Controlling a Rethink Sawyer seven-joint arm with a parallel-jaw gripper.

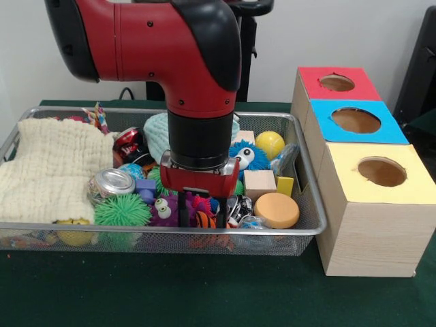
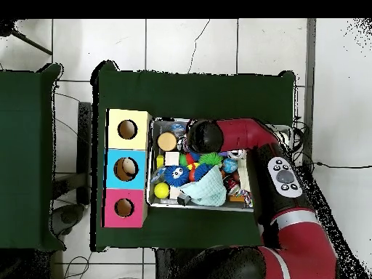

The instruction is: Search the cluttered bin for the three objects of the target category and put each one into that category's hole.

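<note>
Wire bin (image 1: 310, 228) holds fuzzy toys (image 1: 163, 210) beside the lowered end effector (image 1: 199, 216), grip state unclear.

Three-hole box (image 1: 368, 170) right of bin (image 1: 310, 225), cloth (image 1: 48, 167) inside left.

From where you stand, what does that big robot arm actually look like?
The arm is thick and rounded, with glossy red shells and black joint covers; small dark screws dot the red. A black cylinder leads down to a red wrist plate, below which sits the dark gripper. From overhead, a grey oval button panel sits on the arm. No loose cables show on it.
</note>
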